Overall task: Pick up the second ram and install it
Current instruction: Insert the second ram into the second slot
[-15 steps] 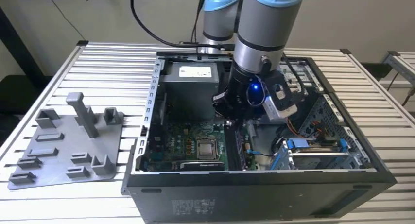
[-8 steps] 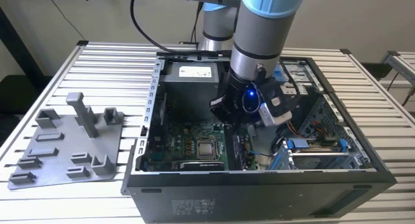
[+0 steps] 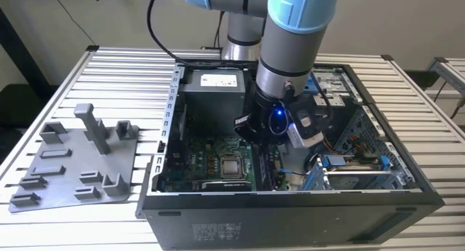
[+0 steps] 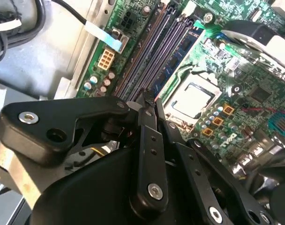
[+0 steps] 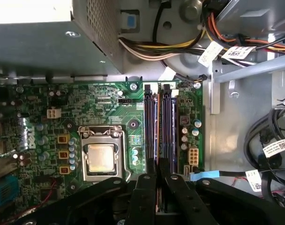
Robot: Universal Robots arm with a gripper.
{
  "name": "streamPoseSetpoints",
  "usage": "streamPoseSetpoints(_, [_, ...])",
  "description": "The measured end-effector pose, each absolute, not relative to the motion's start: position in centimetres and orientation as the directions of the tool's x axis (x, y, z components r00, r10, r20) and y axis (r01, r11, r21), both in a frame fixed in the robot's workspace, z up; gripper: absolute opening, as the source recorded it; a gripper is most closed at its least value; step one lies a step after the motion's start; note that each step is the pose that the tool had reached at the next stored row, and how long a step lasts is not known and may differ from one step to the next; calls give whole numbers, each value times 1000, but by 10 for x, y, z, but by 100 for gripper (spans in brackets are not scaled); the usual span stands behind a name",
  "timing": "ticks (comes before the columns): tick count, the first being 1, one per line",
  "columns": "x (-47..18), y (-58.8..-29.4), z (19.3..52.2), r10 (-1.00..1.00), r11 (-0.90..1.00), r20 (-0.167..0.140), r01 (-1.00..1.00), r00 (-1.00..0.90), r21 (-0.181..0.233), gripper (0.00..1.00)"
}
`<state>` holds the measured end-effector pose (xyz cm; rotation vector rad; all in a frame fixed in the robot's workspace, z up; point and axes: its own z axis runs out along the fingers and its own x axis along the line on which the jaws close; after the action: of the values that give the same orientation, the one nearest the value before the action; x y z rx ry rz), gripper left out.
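Black gripper (image 5: pixel 156 180) is seen clamped on the second ram (image 5: pixel 157 169) above the slots (image 5: pixel 160 124); misalignment could jam it.

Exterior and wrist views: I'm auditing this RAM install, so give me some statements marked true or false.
1. The gripper is inside the open computer case. True.
2. A fan cooler covers the processor. False: the processor lies bare.
3. A grey fixture tray lies on the table, at the exterior view's left of the case. True.
4. The gripper is over the power supply. False: it is at the memory slots.
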<state>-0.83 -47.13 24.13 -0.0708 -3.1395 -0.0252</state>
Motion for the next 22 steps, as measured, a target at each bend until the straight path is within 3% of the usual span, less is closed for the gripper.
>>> streamPoseSetpoints(22, [-8,-472,228,6,1000,-4,6,-1000,15,14])
